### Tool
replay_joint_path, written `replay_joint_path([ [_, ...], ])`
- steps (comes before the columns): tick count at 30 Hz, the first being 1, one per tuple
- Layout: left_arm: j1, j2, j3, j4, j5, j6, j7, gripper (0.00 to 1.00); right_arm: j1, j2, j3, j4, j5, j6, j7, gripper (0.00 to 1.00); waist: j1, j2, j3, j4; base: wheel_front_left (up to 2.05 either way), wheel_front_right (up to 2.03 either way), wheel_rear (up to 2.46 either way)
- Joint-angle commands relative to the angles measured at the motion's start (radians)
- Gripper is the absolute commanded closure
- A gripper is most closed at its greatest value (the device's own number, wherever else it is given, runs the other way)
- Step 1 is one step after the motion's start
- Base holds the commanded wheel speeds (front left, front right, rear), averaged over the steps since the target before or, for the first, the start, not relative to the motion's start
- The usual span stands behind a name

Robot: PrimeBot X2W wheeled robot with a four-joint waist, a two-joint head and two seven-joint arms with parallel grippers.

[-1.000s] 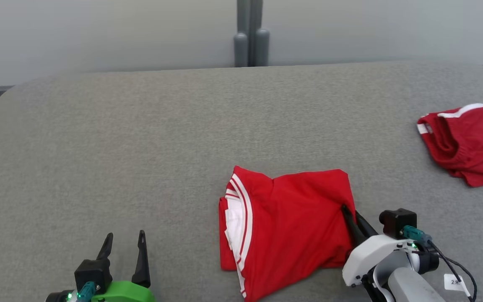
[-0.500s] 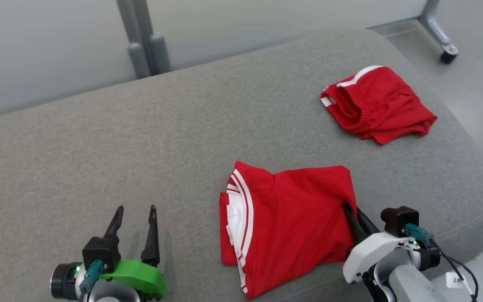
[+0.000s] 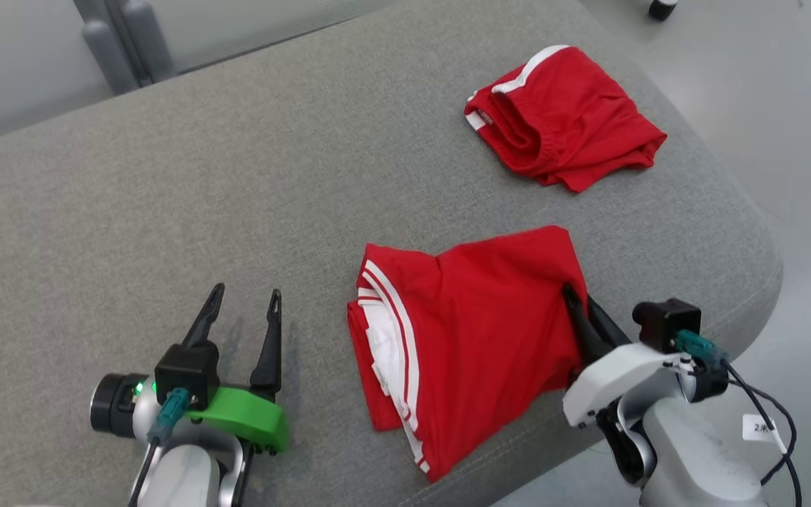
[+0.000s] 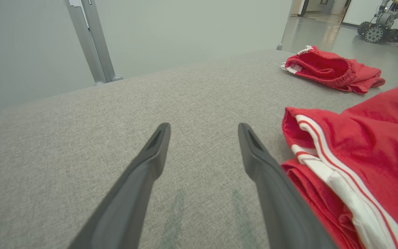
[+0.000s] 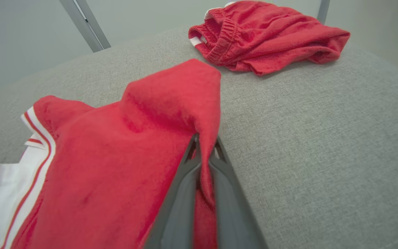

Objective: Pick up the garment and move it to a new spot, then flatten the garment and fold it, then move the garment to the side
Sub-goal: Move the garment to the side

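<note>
Swinging rightward, the head camera now takes in the worktop's (image 3: 236, 176) right end and the floor (image 3: 800, 176), while the right pincer (image 3: 576, 296) stays clamped on the right edge of the folded red garment (image 3: 469, 338), near the front lip. The left pincer (image 3: 247, 292) gapes wide and empty beside the white-striped hem, which faces left; the long axis seemingly runs far-to-near. Soft, light and limp, the cloth likely needs gripping through its stacked edges, lest layers slip.

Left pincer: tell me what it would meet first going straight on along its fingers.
Probably nothing but bare cushion: the open left pincer points past the folded garment, which lies to its right. Its height above the fabric is unclear.
</note>
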Motion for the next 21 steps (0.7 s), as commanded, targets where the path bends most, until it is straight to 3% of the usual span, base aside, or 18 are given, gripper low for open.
replay_joint_path([
  [1,-0.031,0.006,-0.002,-0.007,0.013,-0.006,0.0,0.0,-0.039,0.0,0.008,-0.011,-0.012,-0.002,-0.002,1.0,0.0,-0.0001,0.087,-0.002,0.0,0.0,0.0],
  [12,-0.132,0.019,-0.013,-0.053,0.051,-0.019,0.0,0.0,-0.3,-0.015,-0.015,-0.03,-0.092,-0.002,-0.002,1.0,0.0,-0.0001,0.238,0.081,0.0,0.0,0.0],
  [21,-0.151,0.026,-0.016,-0.072,0.058,-0.014,0.0,0.0,-0.502,-0.13,-0.104,0.029,-0.16,-0.002,-0.002,1.0,0.0,-0.0001,0.278,0.13,0.0,0.0,0.0],
])
